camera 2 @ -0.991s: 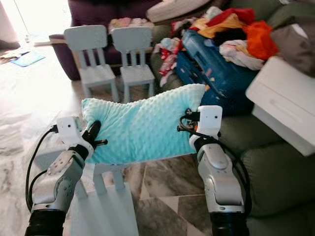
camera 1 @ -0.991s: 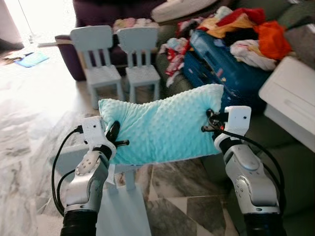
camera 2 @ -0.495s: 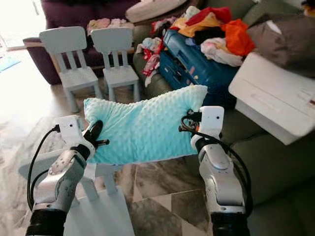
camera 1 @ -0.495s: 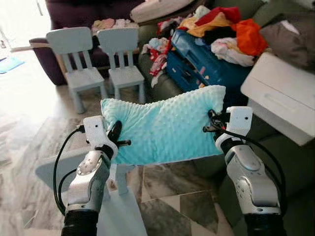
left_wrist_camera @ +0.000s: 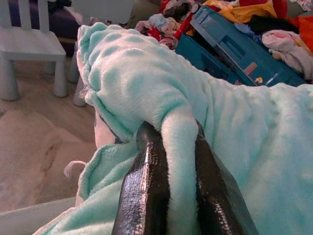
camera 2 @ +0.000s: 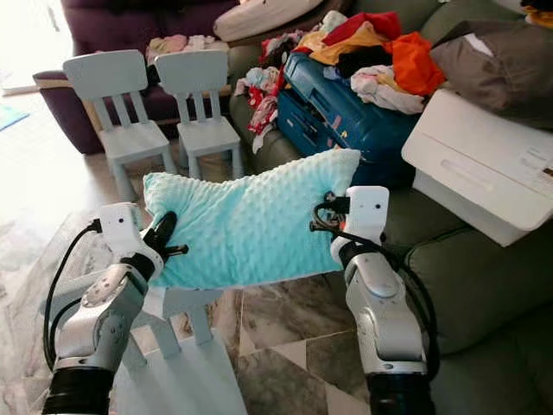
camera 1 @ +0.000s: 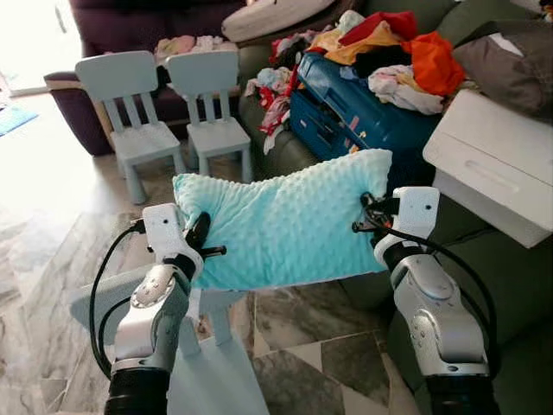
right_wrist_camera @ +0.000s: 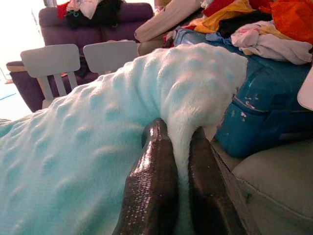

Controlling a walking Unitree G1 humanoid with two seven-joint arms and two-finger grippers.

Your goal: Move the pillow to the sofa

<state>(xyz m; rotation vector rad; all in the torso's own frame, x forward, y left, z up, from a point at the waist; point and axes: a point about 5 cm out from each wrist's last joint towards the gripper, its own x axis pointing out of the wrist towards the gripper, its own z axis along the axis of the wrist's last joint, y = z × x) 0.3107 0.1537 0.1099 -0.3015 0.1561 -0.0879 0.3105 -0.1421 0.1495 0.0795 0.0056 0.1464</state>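
Mint dimpled pillow [camera 1: 285, 223], blue suitcase [camera 1: 363, 117]

Soft plush against hard gloss

You see the pillow [camera 1: 285, 225] in nubbly, dotted mint fleece; glossy black fingers [left_wrist_camera: 146, 196] pinch it, over a polished marble-look floor [camera 1: 52, 259] and matt plastic chairs [camera 1: 130, 95].

Both arms raised — left gripper [camera 1: 200, 235], right gripper [camera 1: 370, 213] fingers clamped.

Dimpled mint pillow [camera 1: 281, 226] aloft, pinched at both ends.
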